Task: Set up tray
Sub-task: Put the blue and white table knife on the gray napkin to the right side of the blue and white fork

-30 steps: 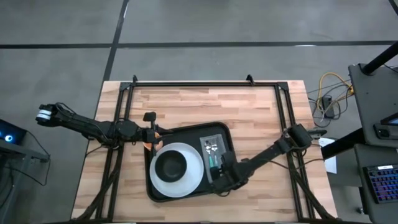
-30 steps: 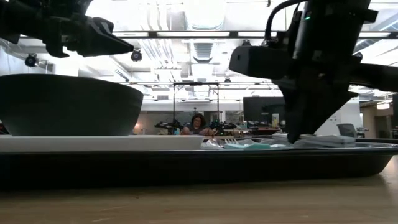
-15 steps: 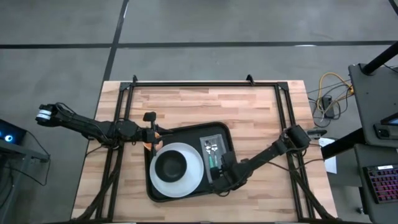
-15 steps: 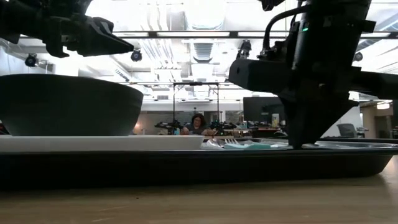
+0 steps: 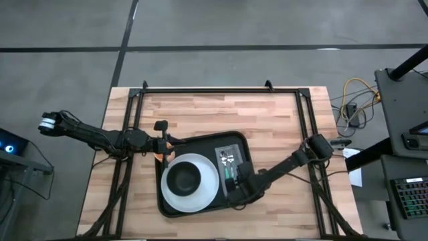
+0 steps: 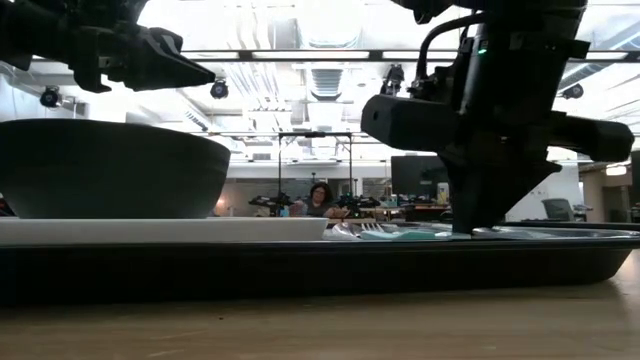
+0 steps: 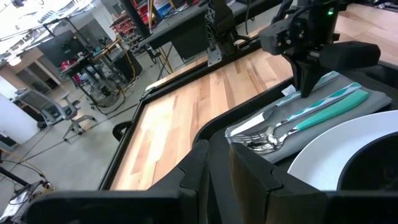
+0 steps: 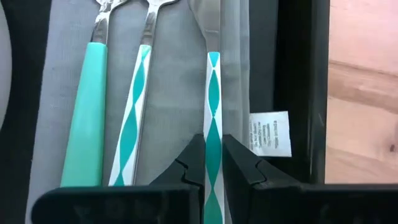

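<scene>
The black tray (image 5: 200,150) lies mid-table. It carries a white plate (image 5: 200,194) with a dark bowl (image 5: 182,178), and to their right a grey napkin (image 8: 174,81). Three teal-handled utensils lie side by side on the napkin. My right gripper (image 8: 213,146) reaches down over the napkin's near end and is shut on the utensil nearest the tray's right rim (image 8: 298,93). My left gripper (image 5: 164,143) hovers shut above the tray's far left corner, higher than the bowl (image 6: 100,165), with nothing between its fingers. My right gripper pinches the teal-and-white patterned handle (image 8: 212,118) of the right-hand utensil between its two fingertips, toward the handle's free end. The fingers come steeply from above, slanting in from the table's right, and close across the handle. The utensil lies along the napkin.
A white label (image 8: 270,134) sticks out from the napkin's edge beside the tray rim. Black frame rails (image 5: 221,89) run along the table's far and side edges. Bare wood (image 5: 221,114) lies beyond the tray. A person (image 6: 318,198) sits far back in the room.
In the low view, a grey hump of napkin that stood raised beside my right gripper a second ago now lies flat in the tray. The gripper has stayed shut at the utensil.
</scene>
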Controlling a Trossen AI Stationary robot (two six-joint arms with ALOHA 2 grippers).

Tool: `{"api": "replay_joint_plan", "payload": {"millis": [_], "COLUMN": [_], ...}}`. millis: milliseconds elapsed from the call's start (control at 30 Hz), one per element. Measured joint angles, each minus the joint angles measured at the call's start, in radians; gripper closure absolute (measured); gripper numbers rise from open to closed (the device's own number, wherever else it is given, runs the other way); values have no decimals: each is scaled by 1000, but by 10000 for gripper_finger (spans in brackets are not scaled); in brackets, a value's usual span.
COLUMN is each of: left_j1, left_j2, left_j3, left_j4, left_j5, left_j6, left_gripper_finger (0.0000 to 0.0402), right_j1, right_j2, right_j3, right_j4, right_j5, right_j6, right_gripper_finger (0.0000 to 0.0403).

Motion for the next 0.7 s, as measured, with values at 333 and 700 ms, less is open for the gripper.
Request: {"api": "replay_joint_plan", "payload": {"millis": [333,700], "left_j1": [0,0], "left_j2": [0,0], "left_j3": [0,0], "left_j4": [0,0], "left_j5": [1,1], "left_j6": [0,0], "left_gripper_finger": [356,356], "right_j1": [-20,-20], "right_j2": [2,3], "right_j3": [0,-1], "right_j4": [12,26], "right_j5": [4,3], "right_j6": [-31,-31], "right_gripper_finger": [381,353]}}
